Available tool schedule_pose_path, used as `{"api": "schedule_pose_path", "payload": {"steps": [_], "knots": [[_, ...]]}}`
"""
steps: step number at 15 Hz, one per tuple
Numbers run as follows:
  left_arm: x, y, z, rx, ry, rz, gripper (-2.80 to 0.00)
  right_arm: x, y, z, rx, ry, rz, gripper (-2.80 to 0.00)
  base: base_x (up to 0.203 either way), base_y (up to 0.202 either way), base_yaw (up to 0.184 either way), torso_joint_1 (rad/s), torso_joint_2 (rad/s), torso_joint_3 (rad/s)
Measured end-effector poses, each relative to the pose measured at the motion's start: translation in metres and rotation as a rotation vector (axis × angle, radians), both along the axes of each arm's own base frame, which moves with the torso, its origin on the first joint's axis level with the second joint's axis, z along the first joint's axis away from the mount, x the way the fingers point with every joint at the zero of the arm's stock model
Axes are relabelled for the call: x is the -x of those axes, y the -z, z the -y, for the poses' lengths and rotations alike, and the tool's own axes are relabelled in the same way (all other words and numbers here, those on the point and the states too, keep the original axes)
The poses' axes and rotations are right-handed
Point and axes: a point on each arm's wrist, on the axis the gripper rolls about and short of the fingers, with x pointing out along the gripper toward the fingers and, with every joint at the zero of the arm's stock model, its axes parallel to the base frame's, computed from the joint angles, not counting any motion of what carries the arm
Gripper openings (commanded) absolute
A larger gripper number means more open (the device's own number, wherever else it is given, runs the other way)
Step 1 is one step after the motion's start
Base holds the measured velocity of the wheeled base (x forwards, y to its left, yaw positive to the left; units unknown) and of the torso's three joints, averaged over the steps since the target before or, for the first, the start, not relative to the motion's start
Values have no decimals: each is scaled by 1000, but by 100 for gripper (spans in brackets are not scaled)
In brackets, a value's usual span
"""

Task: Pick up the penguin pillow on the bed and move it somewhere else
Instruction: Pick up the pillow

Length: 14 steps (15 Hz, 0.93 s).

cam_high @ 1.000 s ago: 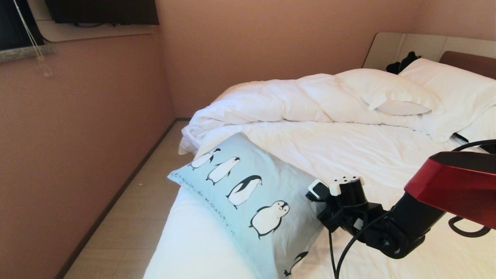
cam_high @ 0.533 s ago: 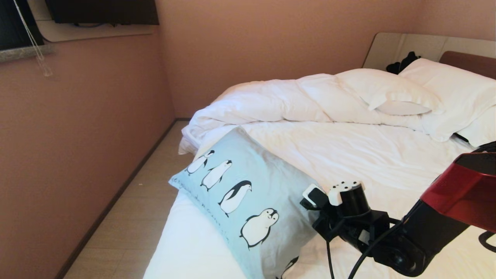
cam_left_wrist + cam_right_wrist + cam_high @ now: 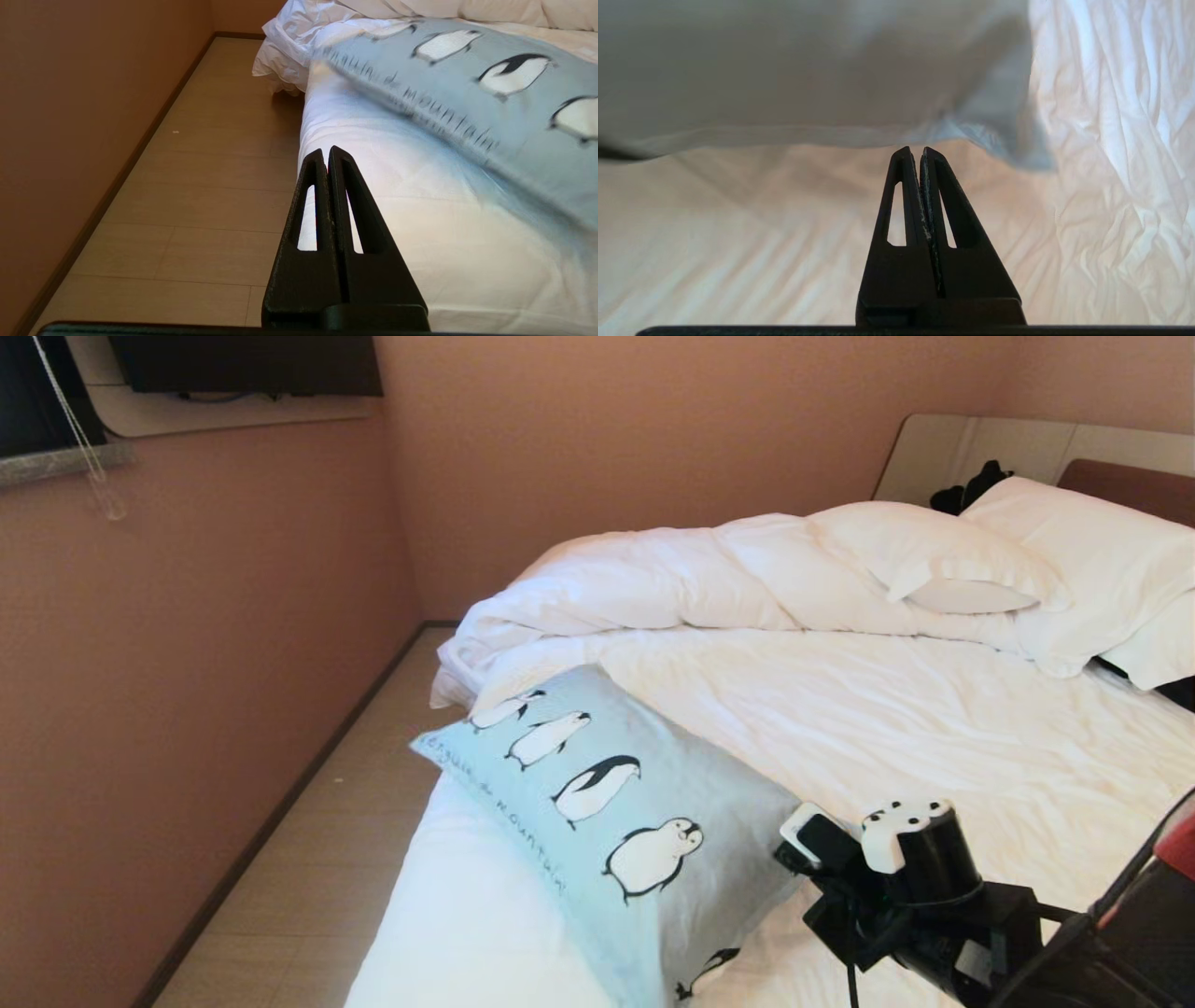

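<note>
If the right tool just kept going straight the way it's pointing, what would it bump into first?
Most likely the penguin pillow. The right tool, its fingers pressed shut, points at the pillow's lower seam edge, just above the bed sheet. Depth is hard to judge, so it might slip just under.

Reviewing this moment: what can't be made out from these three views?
- Head view: the right gripper's fingertips hide behind its own wrist, beside the penguin pillow.
- Right wrist view: right gripper is shut, but whether it pinches pillow fabric is unclear.
- Head view: the pillow's near end is cut off by the frame's lower edge.
- Left wrist view: motion blur makes the pillow's lettering only partly legible.
</note>
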Motion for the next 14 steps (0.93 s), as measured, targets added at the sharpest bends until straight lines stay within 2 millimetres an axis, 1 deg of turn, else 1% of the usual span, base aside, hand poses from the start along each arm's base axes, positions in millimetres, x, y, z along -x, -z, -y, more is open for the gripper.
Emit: {"api": "schedule_pose_path", "payload": {"steps": [3, 4, 7, 9, 11, 14], "knots": [[0, 0, 0, 0, 0, 0, -280, 20, -4, 2, -8, -27, -5, -280, 0, 0, 0, 0, 0, 0], [0, 0, 0, 0, 0, 0, -280, 22, -7, 1, -21, -27, 0, -280, 0, 0, 0, 0, 0, 0], [0, 0, 0, 0, 1, 0, -280, 16, -7, -3, -49, -12, 5, -280, 0, 0, 0, 0, 0, 0], [0, 0, 0, 0, 1, 0, -280, 1, -4, -8, -79, 20, 7, -280, 0, 0, 0, 0, 0, 0], [0, 0, 0, 0, 0, 0, -280, -25, -5, -10, -135, 86, 31, -280, 0, 0, 0, 0, 0, 0], [0, 0, 0, 0, 0, 0, -280, -59, -7, 3, -228, 222, 51, -280, 0, 0, 0, 0, 0, 0]]}}
